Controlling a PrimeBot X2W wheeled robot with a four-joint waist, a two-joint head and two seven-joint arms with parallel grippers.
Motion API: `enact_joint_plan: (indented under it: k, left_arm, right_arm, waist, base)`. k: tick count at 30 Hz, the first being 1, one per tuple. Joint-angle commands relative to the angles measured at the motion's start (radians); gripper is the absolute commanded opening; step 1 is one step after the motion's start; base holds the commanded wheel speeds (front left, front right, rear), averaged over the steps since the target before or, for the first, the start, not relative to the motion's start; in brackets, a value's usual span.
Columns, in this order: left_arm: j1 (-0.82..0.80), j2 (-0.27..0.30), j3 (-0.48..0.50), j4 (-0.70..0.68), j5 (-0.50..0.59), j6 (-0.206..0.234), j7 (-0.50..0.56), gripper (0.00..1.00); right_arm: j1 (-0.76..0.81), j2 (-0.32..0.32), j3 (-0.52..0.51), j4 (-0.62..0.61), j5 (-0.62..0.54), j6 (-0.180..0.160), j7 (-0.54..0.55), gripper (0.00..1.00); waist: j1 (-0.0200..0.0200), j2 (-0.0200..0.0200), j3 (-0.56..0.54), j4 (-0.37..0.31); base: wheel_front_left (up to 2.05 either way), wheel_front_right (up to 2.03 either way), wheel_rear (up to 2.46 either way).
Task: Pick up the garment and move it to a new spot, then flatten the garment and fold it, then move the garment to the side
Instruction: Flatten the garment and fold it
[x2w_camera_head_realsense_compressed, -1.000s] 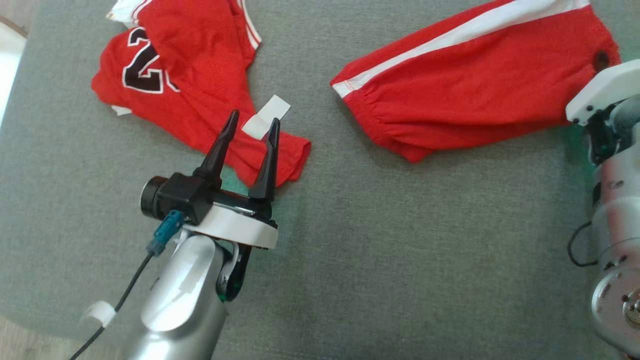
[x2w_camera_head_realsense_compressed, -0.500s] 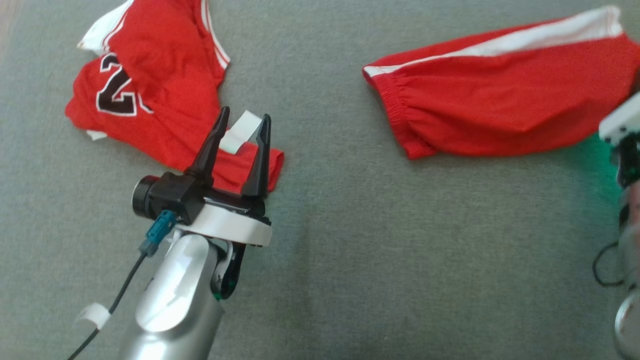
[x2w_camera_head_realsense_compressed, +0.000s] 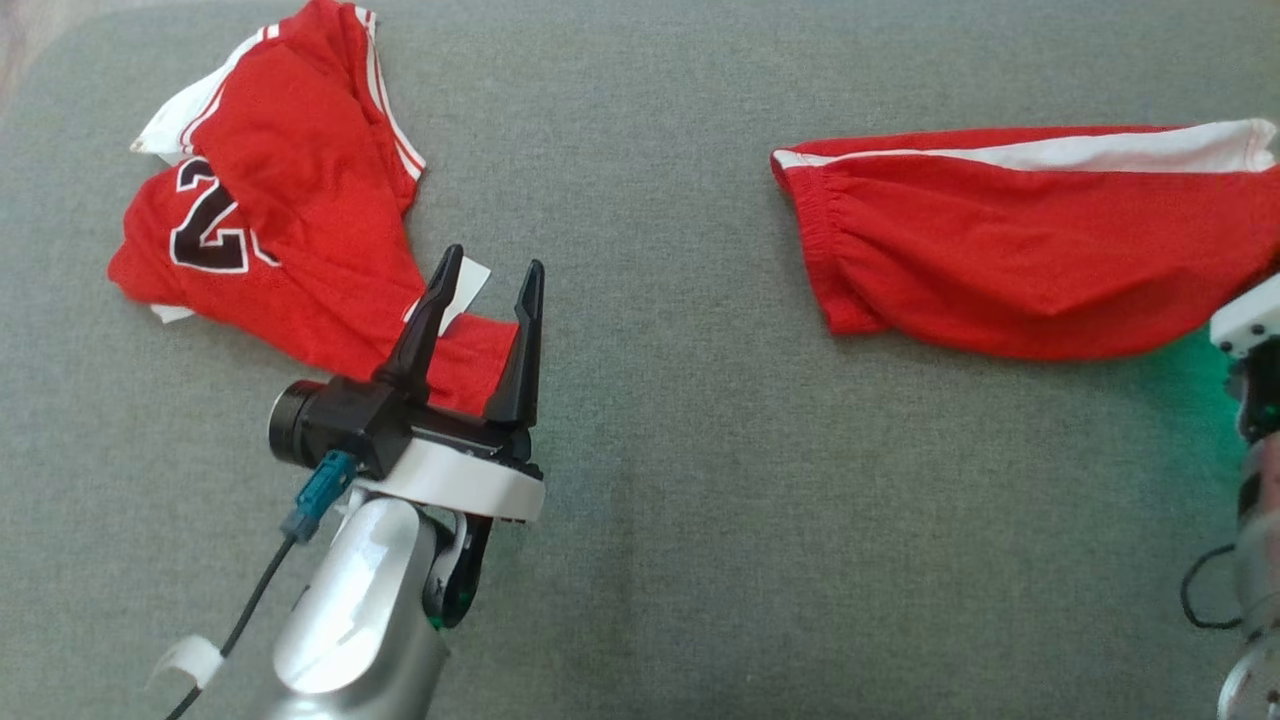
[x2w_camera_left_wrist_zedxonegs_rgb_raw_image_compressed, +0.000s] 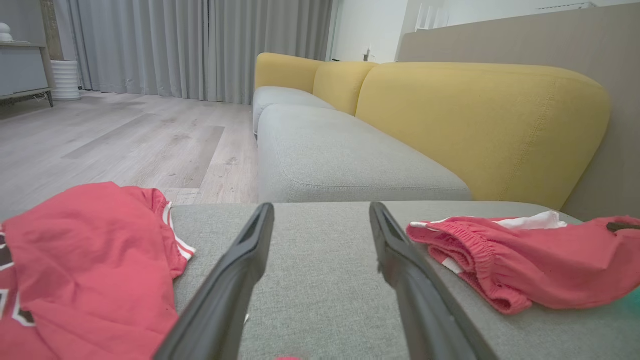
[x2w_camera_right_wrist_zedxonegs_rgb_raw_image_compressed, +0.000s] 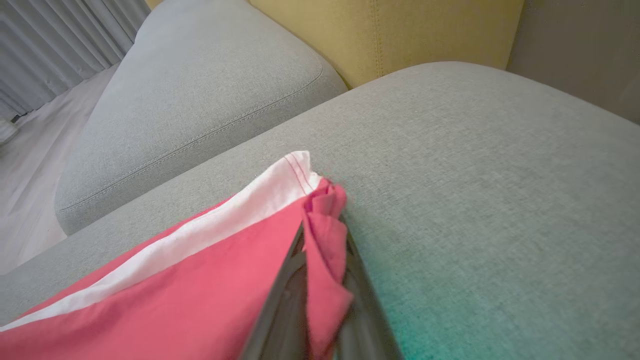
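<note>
Shorts corner seemingly clamped by right end effector, left end effector gaping over jersey edge, grey cushion between

The cushion lies bare down the middle of the head view, from 12 to 6 o'clock, and across to 5. The jersey blocks 10 o'clock, with the spread left fingers over its lower edge at 8. The shorts fill 2 to 3, and the right arm stands at 4.
</note>
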Motion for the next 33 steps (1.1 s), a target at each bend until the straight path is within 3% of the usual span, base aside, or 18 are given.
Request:
enact_joint_plan:
  k: [1, 10, 20, 26, 33]
  left_arm:
    - [-0.013, 0.008, 0.036, -0.032, 0.012, -0.003, -0.005, 1.00]
    - [-0.017, 0.009, 0.038, -0.019, 0.016, -0.006, -0.005, 1.00]
    - [0.002, 0.011, 0.047, -0.007, 0.013, 0.000, -0.005, 1.00]
    - [0.012, 0.011, 0.046, -0.001, 0.010, 0.002, -0.005, 1.00]
    - [0.028, 0.015, 0.042, 0.001, 0.004, 0.005, -0.005, 1.00]
  right_arm:
    - [-0.017, 0.008, 0.028, -0.042, 0.009, -0.001, 0.001, 0.00]
    - [-0.017, 0.040, 0.117, -0.090, 0.064, -0.001, -0.026, 0.00]
    - [0.006, 0.090, 0.283, -0.154, 0.161, -0.001, -0.039, 0.00]
    - [0.047, 0.115, 0.451, -0.237, 0.270, -0.001, -0.045, 0.00]
    - [0.112, 0.101, 0.628, -0.316, 0.394, -0.001, -0.040, 0.00]
  waist:
    - [0.0001, 0.0000, 0.007, 0.003]
    - [0.0001, 0.0000, 0.008, 0.022]
    - [0.0001, 0.0000, -0.043, 0.016]
    - [0.0001, 0.0000, -0.076, 0.014]
    - [0.0001, 0.0000, -0.097, 0.035]
  base:
    - [0.00, 0.00, 0.00]
    - [0.00, 0.00, 0.00]
    - [0.00, 0.00, 0.00]
    - [0.00, 0.00, 0.00]
    - [0.00, 0.00, 0.00]
